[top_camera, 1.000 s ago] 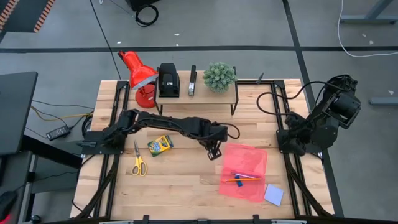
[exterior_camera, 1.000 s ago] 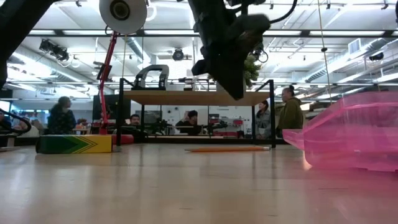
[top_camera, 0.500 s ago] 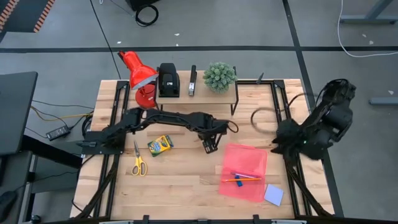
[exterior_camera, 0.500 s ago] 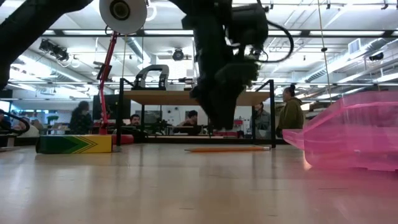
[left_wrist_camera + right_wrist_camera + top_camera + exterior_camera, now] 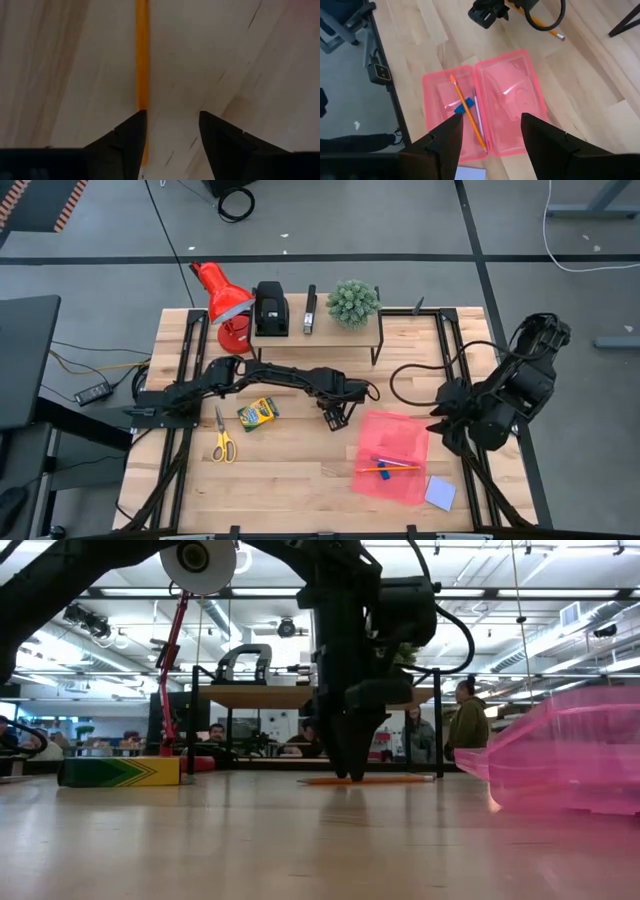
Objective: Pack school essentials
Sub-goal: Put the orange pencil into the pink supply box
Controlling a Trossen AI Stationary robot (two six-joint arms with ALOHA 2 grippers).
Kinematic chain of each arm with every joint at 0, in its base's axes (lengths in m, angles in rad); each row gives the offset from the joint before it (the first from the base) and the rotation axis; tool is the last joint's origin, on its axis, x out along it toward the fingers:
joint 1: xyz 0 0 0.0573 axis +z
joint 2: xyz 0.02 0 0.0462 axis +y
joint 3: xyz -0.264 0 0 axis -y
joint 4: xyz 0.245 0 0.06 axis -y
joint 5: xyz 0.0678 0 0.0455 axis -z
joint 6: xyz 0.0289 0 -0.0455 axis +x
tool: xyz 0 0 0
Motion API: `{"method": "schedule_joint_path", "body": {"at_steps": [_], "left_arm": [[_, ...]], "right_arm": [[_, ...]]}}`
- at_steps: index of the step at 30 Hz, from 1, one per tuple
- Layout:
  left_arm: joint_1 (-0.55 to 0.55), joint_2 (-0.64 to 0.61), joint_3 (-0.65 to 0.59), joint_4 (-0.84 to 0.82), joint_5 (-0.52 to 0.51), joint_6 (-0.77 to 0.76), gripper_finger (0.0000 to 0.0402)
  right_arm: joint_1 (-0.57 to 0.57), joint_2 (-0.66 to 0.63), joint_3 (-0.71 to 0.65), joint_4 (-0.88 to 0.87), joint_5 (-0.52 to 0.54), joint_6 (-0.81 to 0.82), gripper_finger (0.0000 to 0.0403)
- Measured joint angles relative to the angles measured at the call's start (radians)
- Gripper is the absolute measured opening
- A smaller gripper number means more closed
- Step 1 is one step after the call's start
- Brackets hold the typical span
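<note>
An orange pencil (image 5: 142, 55) lies flat on the wooden table, just to the far left of the open pink case (image 5: 395, 442). My left gripper (image 5: 172, 130) stands open over its end, fingertips down at the table (image 5: 350, 775). The case holds a second orange pencil (image 5: 467, 115), a pinkish pen (image 5: 477, 117) and a blue eraser (image 5: 462, 106). My right gripper (image 5: 492, 145) hangs open above the table's right side and looks down at the case. A crayon box (image 5: 258, 414) and yellow-handled scissors (image 5: 222, 440) lie at the left. A lavender notepad (image 5: 440, 492) lies near the front right. My left gripper comes at the pencil from above, its fingers lying along it. The pencil's end (image 5: 143, 102) runs along the inner edge of one finger (image 5: 131, 131) and not in the middle of the gap. I cannot tell whether that finger touches it. The pencil lies flat on the table.
A low wooden shelf (image 5: 315, 335) stands at the far edge with black devices and a small plant (image 5: 353, 302). A red lamp (image 5: 222, 295) stands to its left. A black cable (image 5: 410, 385) loops above the table near the right arm's base. People show in the room behind.
My left gripper has come down from above the case's far left corner to the table at the loose pencil, and it has opened. My right arm has moved slightly toward the case.
</note>
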Motion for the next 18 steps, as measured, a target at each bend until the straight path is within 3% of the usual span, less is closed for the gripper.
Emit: {"method": "schedule_joint_path", "body": {"at_steps": [18], "left_arm": [[0.030, -0.018, -0.001, 0.003, 0.055, 0.014, 0.0187]], "right_arm": [[0.000, -0.026, 0.000, -0.001, 0.000, -0.005, 0.0206]]}}
